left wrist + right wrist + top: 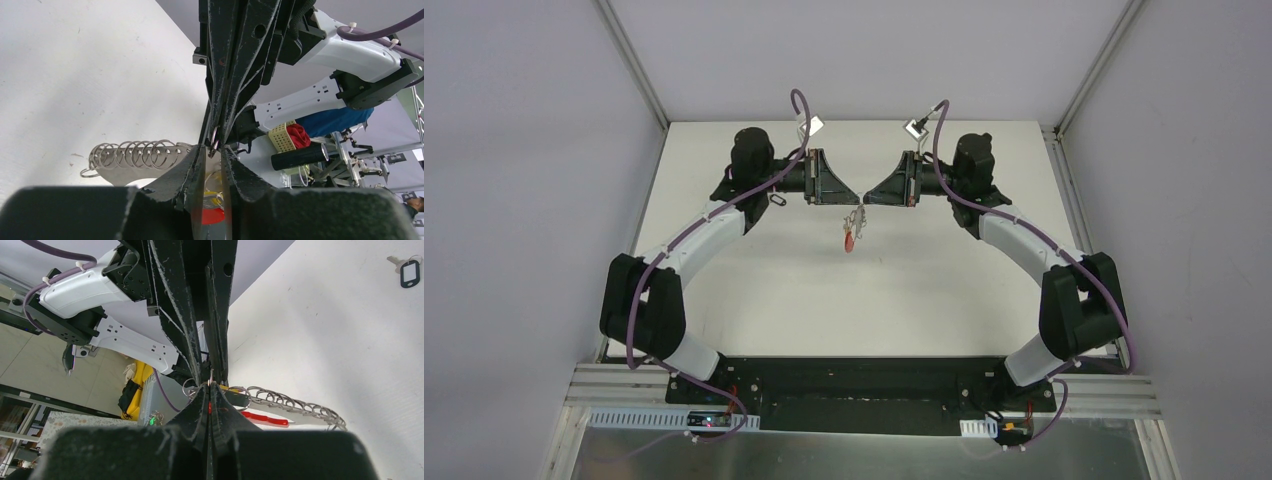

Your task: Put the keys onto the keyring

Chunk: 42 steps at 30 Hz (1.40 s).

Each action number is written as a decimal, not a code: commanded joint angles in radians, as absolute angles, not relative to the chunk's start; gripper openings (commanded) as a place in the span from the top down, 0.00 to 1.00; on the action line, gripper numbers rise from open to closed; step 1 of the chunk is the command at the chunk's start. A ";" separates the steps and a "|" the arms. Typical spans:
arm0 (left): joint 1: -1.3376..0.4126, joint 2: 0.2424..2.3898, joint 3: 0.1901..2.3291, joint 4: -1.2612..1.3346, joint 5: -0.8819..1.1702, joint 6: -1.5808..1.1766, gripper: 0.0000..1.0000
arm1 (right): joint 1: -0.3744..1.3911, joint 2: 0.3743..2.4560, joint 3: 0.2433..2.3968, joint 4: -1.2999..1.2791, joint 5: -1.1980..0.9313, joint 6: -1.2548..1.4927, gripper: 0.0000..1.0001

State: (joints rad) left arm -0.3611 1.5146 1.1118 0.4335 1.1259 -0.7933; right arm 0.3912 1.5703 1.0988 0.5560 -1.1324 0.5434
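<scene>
The right gripper (210, 390) is closed flat. Its black jaws pinch one thin silver wire ring at the top of the keyring (851, 238), a bunch with a red crescent-shaped band (265, 418) and a row of small silver wire loops (135, 155). That pinch seems to carry the bunch, so the loops and band trail away below it; whether their far end rests on the table I cannot tell. The left gripper (212, 152) meets the right one tip to tip at that same ring. Its jaws are narrow, with a slit showing between them, and whether they nip the wire I cannot tell. Probably it is there to take the keyring over from the right gripper. The tiny silver metal key with a black head (407, 273) lies well apart from the keyring, on the left arm's side. It is flat on the white table (944, 300) and not yet picked up.
</scene>
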 commanded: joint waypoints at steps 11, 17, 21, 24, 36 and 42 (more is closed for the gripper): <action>-0.383 1.526 1.144 0.457 1.151 -0.778 0.91 | 0.387 1.573 1.092 0.647 -1.141 0.555 1.00; -0.383 1.526 1.146 0.460 1.154 -0.776 1.00 | 0.389 1.575 1.088 0.653 -1.143 0.553 1.00; -0.383 1.519 1.150 0.432 1.158 -0.743 1.00 | 0.388 1.572 1.088 0.640 -1.146 0.532 0.96; -0.383 1.495 1.179 0.244 1.141 -0.591 1.00 | 0.387 1.558 1.113 0.535 -1.141 0.437 0.82; -0.384 1.363 1.220 -0.285 0.889 0.019 1.00 | 0.387 1.487 1.196 0.088 -1.018 0.034 0.39; -0.382 1.306 1.183 -0.313 0.812 0.079 1.00 | 0.401 1.476 1.206 0.034 -0.948 -0.032 0.37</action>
